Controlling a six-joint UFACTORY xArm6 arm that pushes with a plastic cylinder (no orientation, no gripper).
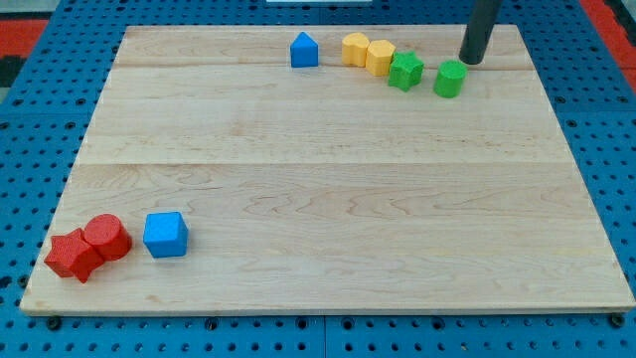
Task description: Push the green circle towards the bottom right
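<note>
1. Pale wooden tabletop (328, 199) of jointed planks lies on a blue perforated base (40, 109); a red strip shows at the view's top right corner.
2. Along the view's top edge, left to right: a blue house-shaped block (304, 50), a yellow rounded block (355, 49) touching a yellow hexagonal block (380, 57), then a green star-like block (404, 71) just beside the latter.
3. At the view's bottom left: a red star-shaped block (73, 255) touching a red cylinder (106, 237), with a blue cube (165, 235) just beside them.
4. The green circle (449, 79), a short bright green cylinder standing upright, sits near the view's top right, near the green star-like block but apart from it.
5. My tip (470, 61) rests on the tabletop just above and to the right of the green circle; contact cannot be told.
6. No pincer is fitted; the arm ends in a plain dark rod.
7. No obstruction lies toward the bottom right.
8. No legible writing observed.
</note>
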